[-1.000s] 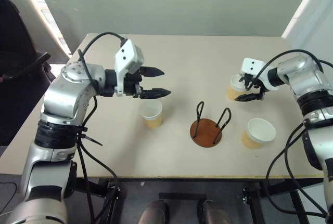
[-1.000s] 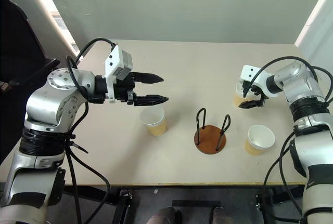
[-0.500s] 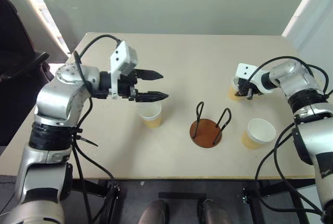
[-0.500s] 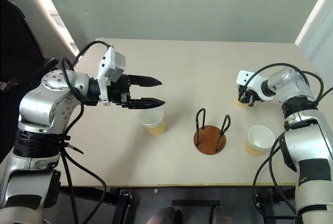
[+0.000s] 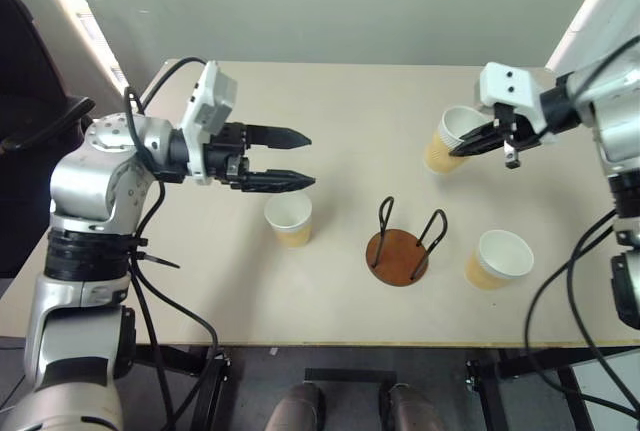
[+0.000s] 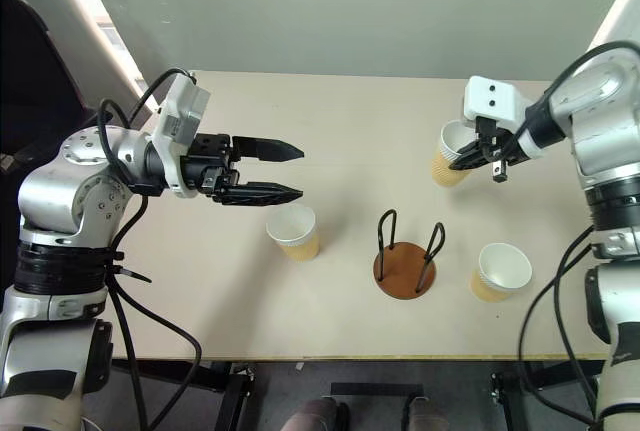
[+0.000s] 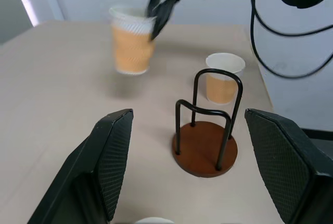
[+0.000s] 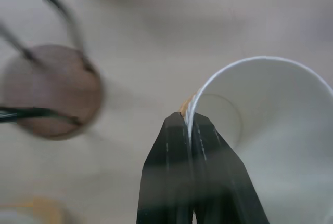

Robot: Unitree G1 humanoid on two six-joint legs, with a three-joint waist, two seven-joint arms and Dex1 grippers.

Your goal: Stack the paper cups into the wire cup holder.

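A: Right now a stack of paper cups is hanging tilted above the table, its rim pinched between the closed fingers of the right gripper, presumably for carrying to the wire cup holder.

B: Others?

A: Two are standing either side of the holder. Left gripper is hovering, jaws open, above the left cup, likely waiting its turn.
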